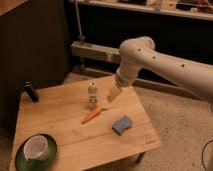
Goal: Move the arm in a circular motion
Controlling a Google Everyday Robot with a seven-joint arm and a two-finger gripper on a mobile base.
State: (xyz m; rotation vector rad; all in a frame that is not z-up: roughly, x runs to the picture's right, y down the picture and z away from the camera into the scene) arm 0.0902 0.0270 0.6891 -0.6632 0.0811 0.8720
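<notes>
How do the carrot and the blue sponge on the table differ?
Colour: the carrot is orange, the sponge blue. Shape: the carrot is long and tapered, the sponge a short block. Place: the carrot lies nearer the table's middle, the sponge nearer its right edge. Both lie flat on the table; the gripper hangs above, beside the small bottle.

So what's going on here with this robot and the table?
A cream-white robot arm reaches in from the right over a wooden table. Its tan tool hangs beside a small bottle. It seems to hold nothing; the carrot, blue sponge and cup on a green plate lie apart from it.
</notes>
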